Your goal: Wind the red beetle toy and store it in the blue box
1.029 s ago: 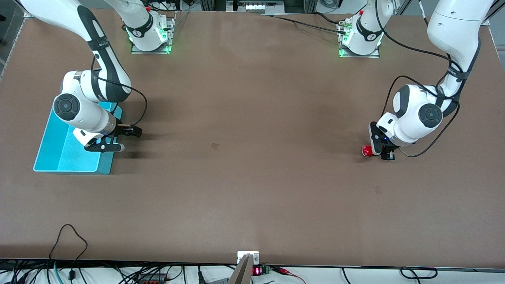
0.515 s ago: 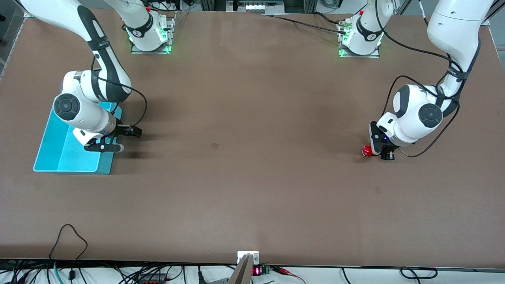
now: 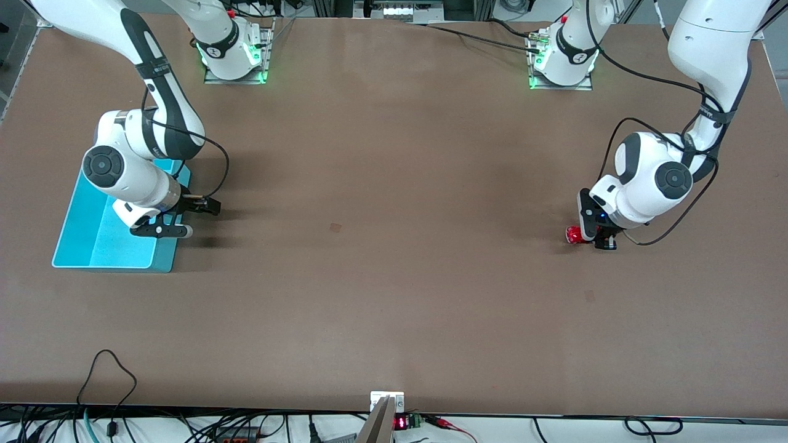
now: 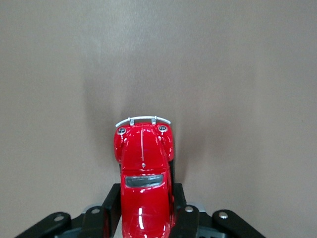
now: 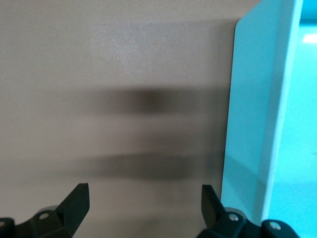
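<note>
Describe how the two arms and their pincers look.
Both arms are glossy white with dark grey joint bands and round grey end caps. Black cables loop along each. The left pincer and right pincer have black fingers. Both bases glow green.

A wide brown table (image 3: 394,246) with a matte, even surface carries everything. The blue box (image 3: 92,240) stands on it at the right arm's end. The red beetle toy (image 3: 574,235) is held in the left arm's pincer, well apart from the box. Two small darker marks (image 3: 335,227) show on the surface between them.
</note>
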Available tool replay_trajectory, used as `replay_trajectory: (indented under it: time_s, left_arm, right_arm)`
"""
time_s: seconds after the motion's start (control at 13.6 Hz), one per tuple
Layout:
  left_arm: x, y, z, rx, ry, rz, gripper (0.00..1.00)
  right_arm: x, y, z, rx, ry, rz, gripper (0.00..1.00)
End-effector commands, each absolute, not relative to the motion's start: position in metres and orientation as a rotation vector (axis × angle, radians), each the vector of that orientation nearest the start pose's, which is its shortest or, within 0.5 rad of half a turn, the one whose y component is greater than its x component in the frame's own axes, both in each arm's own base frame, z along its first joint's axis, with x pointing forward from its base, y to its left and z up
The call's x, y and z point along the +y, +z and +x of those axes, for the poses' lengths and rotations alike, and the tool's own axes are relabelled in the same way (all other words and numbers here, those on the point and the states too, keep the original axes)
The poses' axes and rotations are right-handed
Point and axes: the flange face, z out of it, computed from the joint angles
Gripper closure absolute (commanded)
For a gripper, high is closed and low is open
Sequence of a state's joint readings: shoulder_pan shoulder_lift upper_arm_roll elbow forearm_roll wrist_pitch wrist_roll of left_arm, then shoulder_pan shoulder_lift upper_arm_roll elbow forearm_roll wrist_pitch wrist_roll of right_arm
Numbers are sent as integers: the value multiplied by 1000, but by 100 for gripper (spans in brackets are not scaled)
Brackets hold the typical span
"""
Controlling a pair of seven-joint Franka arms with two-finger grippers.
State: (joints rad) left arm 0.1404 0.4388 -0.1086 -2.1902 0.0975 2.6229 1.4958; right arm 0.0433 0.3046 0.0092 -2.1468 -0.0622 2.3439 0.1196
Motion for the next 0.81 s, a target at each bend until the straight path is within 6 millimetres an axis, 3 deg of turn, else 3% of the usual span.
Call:
replay_trajectory:
  time_s: [0.0, 0.44, 0.59, 0.66, 0.74]
  left_arm:
    - [39, 176, 553, 2181, 28, -2272, 57]
    - [133, 155, 545, 2301, 38, -2186, 57]
    - [158, 158, 543, 2287, 30, -2190, 56]
    - [165, 162, 543, 2279, 27, -2193, 48]
    - [166, 168, 543, 2273, 26, -2202, 13]
  right_arm:
    - [28, 252, 559, 70, 153, -3177, 0]
    - [31, 252, 563, 72, 142, -3169, 0]
    - [53, 257, 569, 33, 119, -3156, 0]
    - [61, 257, 569, 18, 119, -3156, 0]
    - [80, 258, 567, -31, 114, -3155, 0]
